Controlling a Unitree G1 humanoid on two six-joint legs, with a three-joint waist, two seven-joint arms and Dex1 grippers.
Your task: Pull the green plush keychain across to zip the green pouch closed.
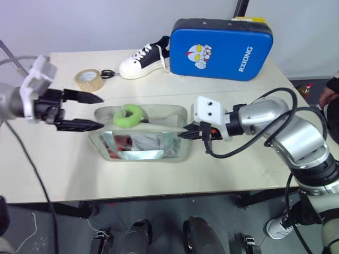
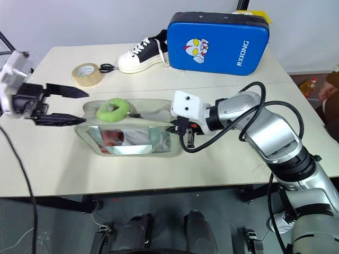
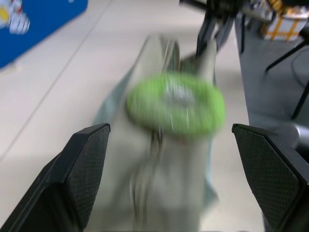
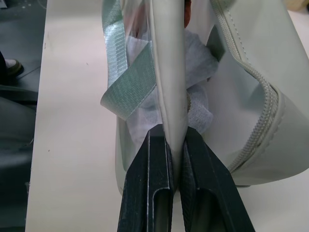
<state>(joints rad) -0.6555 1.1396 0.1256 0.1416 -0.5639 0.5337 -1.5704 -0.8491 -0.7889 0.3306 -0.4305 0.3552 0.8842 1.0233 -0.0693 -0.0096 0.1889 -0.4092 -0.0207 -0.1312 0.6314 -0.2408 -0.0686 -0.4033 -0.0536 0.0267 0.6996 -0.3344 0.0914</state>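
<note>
Green plush keychain rests on top of the green pouch, toward its left end, and the pouch's long axis runs left to right across the desk. Just off that left end hovers the left gripper, nearer of the two to the ring, with jaws spread wide and empty, aimed rightward along the pouch. Over at the right end, the right gripper is clenched on the pouch's edge, anchoring it.
</note>
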